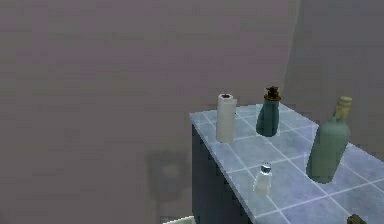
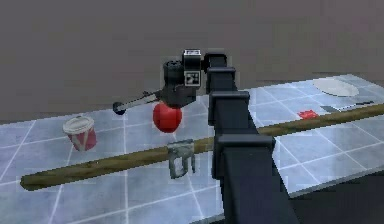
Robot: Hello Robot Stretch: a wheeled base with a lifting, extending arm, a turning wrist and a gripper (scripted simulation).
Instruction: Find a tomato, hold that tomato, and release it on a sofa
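One tomato (image 2: pixel 167 117) at my gripper (image 2: pixel 125 104): its spread and hold I cannot tell; a slipping lift could topple the nearby cup (image 2: pixel 181 158).

The arm (image 2: pixel 240 160) is a dark, square-sectioned bar of stepped black segments. At its end sit two small white squares (image 2: pixel 192 59) with black marks, beside the dark, blocky gripper (image 2: pixel 135 106) with thin grey fingers (image 2: pixel 140 100) rounded at the tips.
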